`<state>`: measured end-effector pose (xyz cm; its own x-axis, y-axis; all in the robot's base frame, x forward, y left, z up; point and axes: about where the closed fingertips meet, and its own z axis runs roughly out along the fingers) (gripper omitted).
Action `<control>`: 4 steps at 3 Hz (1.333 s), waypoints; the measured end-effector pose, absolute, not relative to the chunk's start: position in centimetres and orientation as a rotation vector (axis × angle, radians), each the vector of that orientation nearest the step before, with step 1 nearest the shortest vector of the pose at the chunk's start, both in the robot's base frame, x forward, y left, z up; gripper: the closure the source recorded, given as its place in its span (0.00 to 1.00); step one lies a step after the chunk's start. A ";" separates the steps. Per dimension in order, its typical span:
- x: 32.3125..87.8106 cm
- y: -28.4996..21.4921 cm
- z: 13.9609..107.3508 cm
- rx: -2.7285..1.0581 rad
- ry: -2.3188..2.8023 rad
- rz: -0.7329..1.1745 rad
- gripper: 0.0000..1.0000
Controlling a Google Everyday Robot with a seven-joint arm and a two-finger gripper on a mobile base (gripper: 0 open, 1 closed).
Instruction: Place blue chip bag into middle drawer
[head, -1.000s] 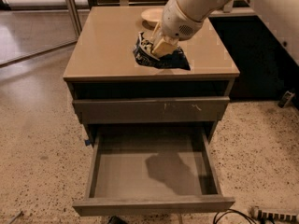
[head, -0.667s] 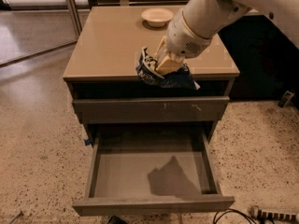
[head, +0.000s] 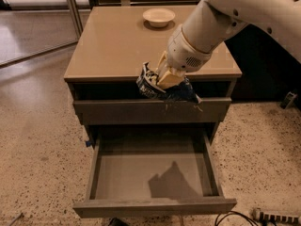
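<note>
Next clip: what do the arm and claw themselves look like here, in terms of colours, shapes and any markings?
The arm is smooth white, built of thick rounded cylindrical segments. Its wrist housing carries a small dotted vent grille and a thin tan seam. The claw, at the front edge of the cabinet top, has blocky tan-yellow fingers. No cables or lettering show.

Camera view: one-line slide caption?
Gripper holds the blue chip bag at the front edge of the cabinet, above the open middle drawer.
</note>
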<state>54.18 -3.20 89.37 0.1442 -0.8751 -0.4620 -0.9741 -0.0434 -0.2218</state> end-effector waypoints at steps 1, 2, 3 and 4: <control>51.4 -3.3 85.6 -2.007 1.788 0.374 1.00; 46.8 -3.3 79.4 -2.024 1.815 0.562 1.00; 43.6 -2.8 73.4 -2.062 1.825 0.689 1.00; 42.5 -2.0 68.2 -2.112 1.813 0.746 1.00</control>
